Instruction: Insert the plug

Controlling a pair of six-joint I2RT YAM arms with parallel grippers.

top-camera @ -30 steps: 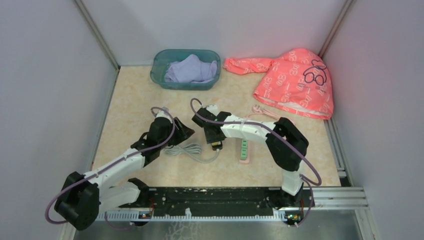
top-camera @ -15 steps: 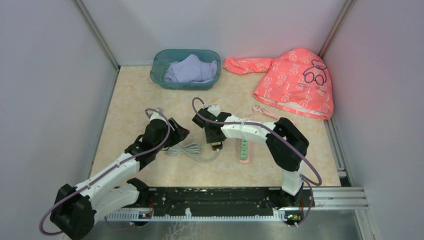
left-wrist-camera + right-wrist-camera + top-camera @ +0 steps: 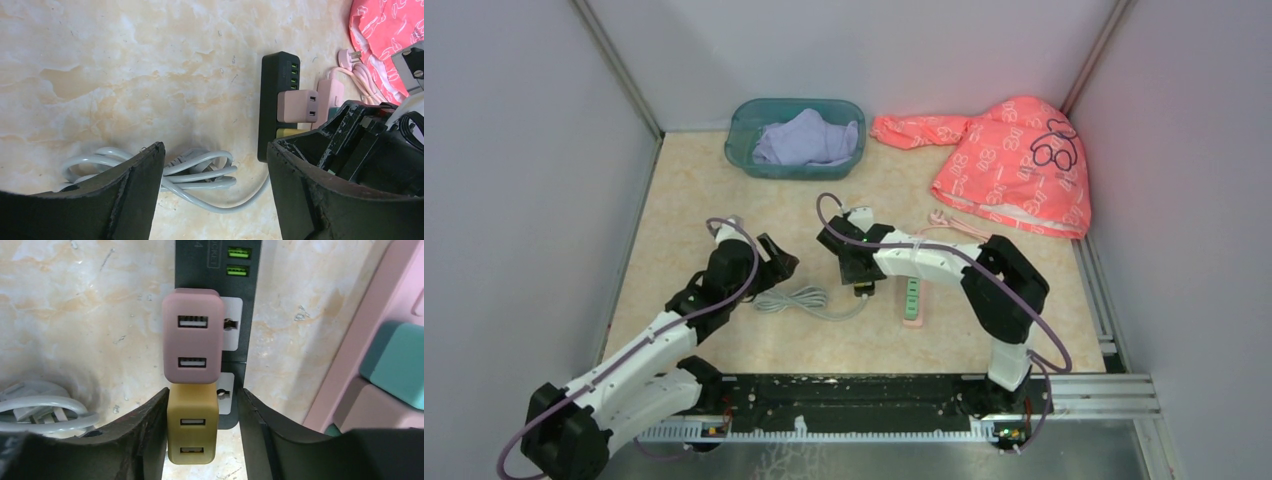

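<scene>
Beige marbled surface (image 3: 684,200) boxed in by grey walls, with a teal basin (image 3: 742,150) and a coral jacket (image 3: 1014,165) parked at the far end, well away from the action.

The mustard plug (image 3: 192,437) is sitting in the black power strip (image 3: 197,270), butted right up against the pink charger (image 3: 193,335) next to it. It looks pushed home to me, though you can't really judge depth from straight above.

The right pincer (image 3: 202,405) straddles the mustard plug with a sliver of daylight on one side, so it's parted, not clamped. The left pincer (image 3: 215,150) is spread wide and empty, hanging over the coiled grey cable (image 3: 195,172).

Stuff that could bite from here:
- If the nearer pad rubs on the way up, it could drag the plug half out.
- The strip is just lying loose, so any sideways nudge could slide it or knock the pink charger.
- If the left one dips, it could snag that cable and yank the strip.
</scene>
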